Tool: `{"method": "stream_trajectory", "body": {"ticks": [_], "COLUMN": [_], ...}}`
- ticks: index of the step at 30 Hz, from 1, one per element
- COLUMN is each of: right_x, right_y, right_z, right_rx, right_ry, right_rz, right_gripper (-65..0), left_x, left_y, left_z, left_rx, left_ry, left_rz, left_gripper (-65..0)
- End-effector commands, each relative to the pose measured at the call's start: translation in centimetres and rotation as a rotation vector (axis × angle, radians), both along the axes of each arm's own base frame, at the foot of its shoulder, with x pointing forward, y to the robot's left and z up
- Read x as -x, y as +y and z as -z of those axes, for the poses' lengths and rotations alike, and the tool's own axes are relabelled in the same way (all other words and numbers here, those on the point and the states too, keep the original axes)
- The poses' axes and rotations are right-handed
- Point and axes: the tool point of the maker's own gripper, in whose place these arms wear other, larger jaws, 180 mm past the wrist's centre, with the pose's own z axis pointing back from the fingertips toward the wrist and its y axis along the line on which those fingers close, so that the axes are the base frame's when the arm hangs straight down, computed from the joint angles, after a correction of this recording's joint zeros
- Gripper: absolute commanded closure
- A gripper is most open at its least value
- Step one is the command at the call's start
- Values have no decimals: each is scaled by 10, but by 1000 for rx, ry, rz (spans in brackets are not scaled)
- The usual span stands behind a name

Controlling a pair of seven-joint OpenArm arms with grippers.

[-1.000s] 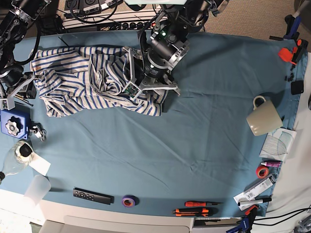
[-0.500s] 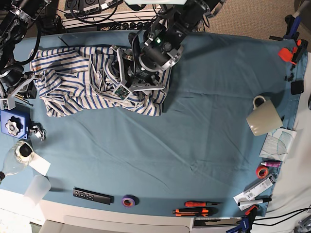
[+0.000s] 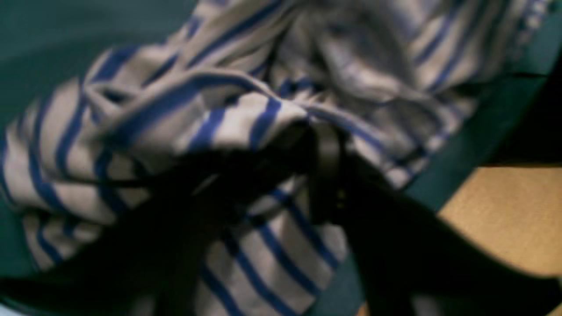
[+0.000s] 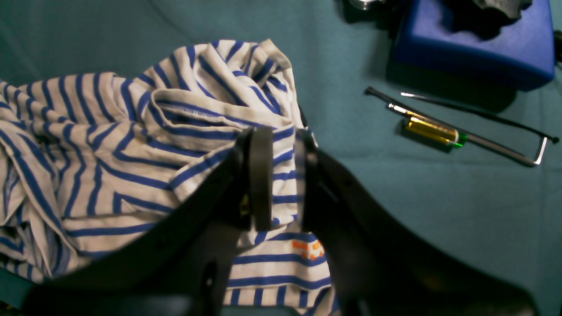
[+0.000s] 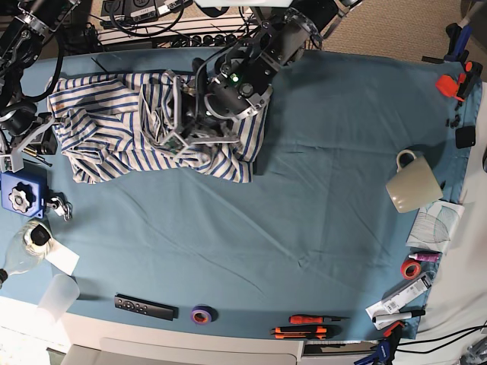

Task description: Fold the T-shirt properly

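A white T-shirt (image 5: 122,125) with thin blue stripes lies crumpled in a heap at the far left of a counter (image 5: 304,213) covered in teal cloth. Its folds are bunched and twisted, with one edge trailing toward the middle of the counter.

The left hand (image 5: 176,122) is over the right side of the heap, its arm reaching in from the far edge. In its wrist view, which is blurred, dark fingers (image 3: 325,175) sit against a raised fold of striped cloth; I cannot tell whether they have closed on it.

The right hand (image 4: 279,175) is at the heap's left edge. Its wrist view shows the two black fingers set narrow, with nothing pinched between them.

Just beside that edge lie a blue block (image 4: 474,44), a thin metal rod (image 4: 461,131) and a small gold and green part (image 4: 432,131).

Elsewhere on the counter: a pale mug (image 5: 413,182) on its side at the right, a black remote (image 5: 144,306) and a purple tape roll (image 5: 202,314) near the front edge, and orange-handled tools (image 5: 308,325) farther right.
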Motion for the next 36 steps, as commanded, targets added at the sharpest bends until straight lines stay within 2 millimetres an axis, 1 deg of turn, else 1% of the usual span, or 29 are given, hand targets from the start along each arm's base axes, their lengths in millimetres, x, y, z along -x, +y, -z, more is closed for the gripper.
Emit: {"method": "stream_trajectory", "body": {"ticks": [1, 2, 4, 9, 11, 15, 18, 22, 27, 30, 36], "right_x": [-7, -7, -8, -9, -9, -9, -9, -9, -9, -9, -9], "right_y": [-4, -4, -4, -4, -4, -4, -4, -5, -5, -5, -4], "right_z": [-16, -16, -17, -18, -18, -18, -18, -18, -18, -18, -18], "right_rx": [25, 25, 25, 24, 25, 25, 25, 25, 25, 25, 25], "right_ry": [-49, -50, -54, -62, -62, -60, -60, -60, -61, -61, -62], "right_rz": [-9, -9, -9, -9, -9, -9, -9, -9, -9, -9, -9], "right_gripper": [-97, -97, -97, -97, -97, -97, -97, -97, -97, -97, -97], "left_x": [2, 3, 3, 1, -6, -31, -43, -58, -78, -84, -84], "left_y": [-18, -19, -19, -18, -13, 4, 14, 32, 62, 79, 107], "left_z": [-25, -27, -27, -27, -26, -31, -33, -32, -26, -18, -1], "left_rx": [73, 77, 76, 68, 32, -84, -136, -174, -192, -155, -96], "left_ry": [-33, -37, -38, -47, -84, -197, -227, -247, -221, -159, -43], "left_rz": [18, 21, 21, 17, 4, -38, -62, -123, -199, -235, -255], "left_gripper": [-114, -78, -43, -34, -35, -35, -35, -35, -35, -35, -35]}}
